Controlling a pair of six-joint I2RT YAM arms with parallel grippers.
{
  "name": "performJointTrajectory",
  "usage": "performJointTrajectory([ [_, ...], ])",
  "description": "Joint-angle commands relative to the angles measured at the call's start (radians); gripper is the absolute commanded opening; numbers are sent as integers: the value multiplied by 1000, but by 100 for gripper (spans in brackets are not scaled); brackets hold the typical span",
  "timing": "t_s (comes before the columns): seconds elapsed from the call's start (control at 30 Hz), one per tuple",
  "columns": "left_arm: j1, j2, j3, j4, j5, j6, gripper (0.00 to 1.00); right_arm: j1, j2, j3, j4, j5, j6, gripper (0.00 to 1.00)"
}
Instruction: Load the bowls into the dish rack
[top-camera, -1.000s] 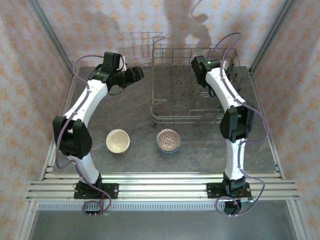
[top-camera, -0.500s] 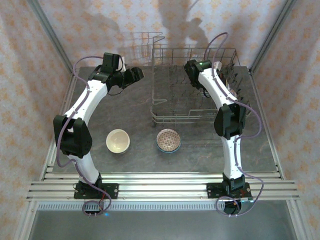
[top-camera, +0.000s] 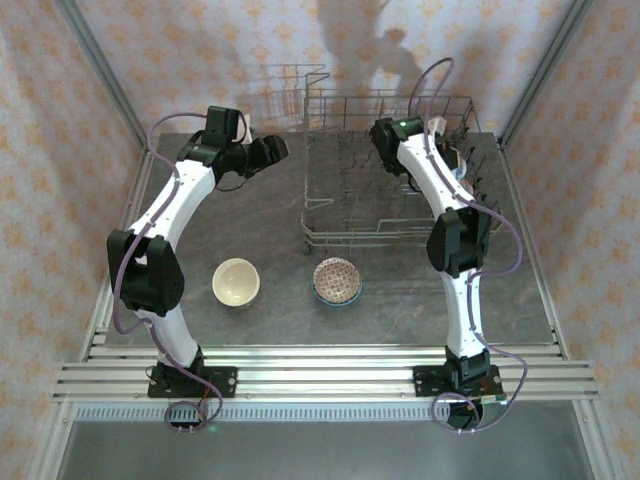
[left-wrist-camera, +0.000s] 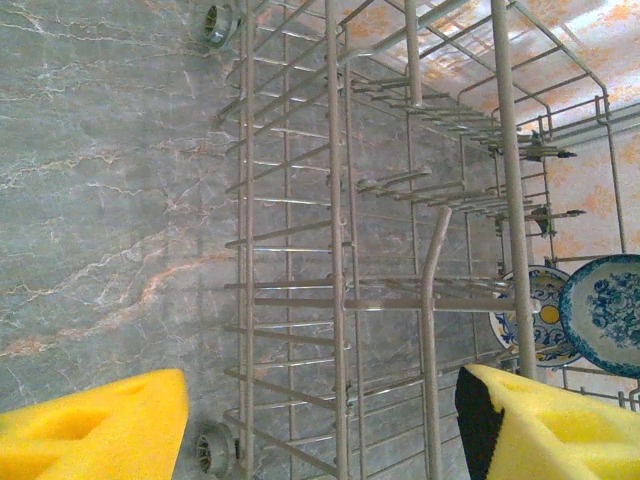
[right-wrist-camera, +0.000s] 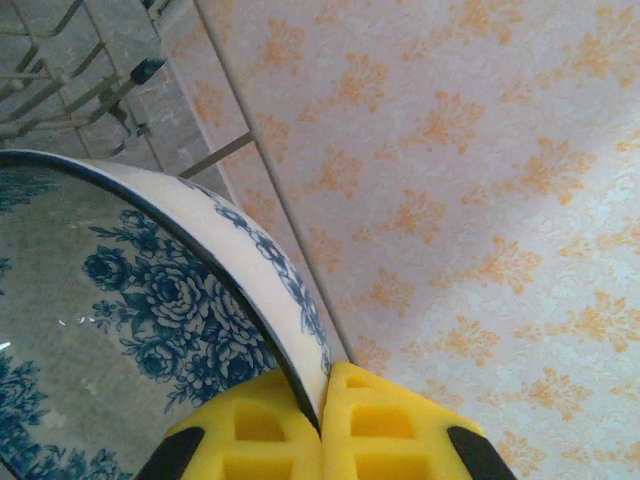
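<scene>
The right gripper (right-wrist-camera: 322, 400) is closed on the rim of the blue bowl (right-wrist-camera: 150, 300), with one yellow finger inside the wall and one outside. I judge this grip is chosen because a bowl pinched at the edge hangs on its side, and this is how it must enter between the tines. In the top view the right arm reaches to the upper right of the frame, over the far right part of the rack (top-camera: 370, 238), so the bowl is above the rack there or just inside it. I cannot tell if it already touches the wires. In the left wrist view a blue flowered bowl shows at the right edge, probably the same one, and just beside it an orange-centre bowl (left-wrist-camera: 540, 318) stands on its edge among the tines. The new bowl is likely meant for the next slot. The left gripper (top-camera: 268, 150) is wide apart and holds nothing. It hovers over the table (top-camera: 250, 220) at the upper left, pointing toward the rack, perhaps to stay out of the way. The cream bowl (top-camera: 236, 282) and the patterned bowl (top-camera: 337, 281) sit upright on the table at lower centre, in front of the rack, not yet loaded.
</scene>
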Motion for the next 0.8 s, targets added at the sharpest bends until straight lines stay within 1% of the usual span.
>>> performJointTrajectory([
  [0.0, 8, 3, -13, 31, 19, -8, 72, -3, 13, 44, -60, 125, 7, 0],
  [0.03, 8, 2, -13, 30, 20, -35, 72, -4, 17, 43, -70, 132, 11, 0],
  [0.17, 3, 2, -20, 40, 31, -49, 72, -5, 38, 45, -111, 147, 27, 0],
  [0.4, -37, 17, -14, 31, 36, -45, 73, -12, 79, 66, -199, 178, 75, 0],
  [0.6, -55, 17, -16, 25, 34, -42, 73, -11, 113, 88, -225, 193, 58, 0],
  [0.77, -61, 21, -16, 26, 36, -44, 73, 1, 109, 58, -225, 209, 50, 0],
])
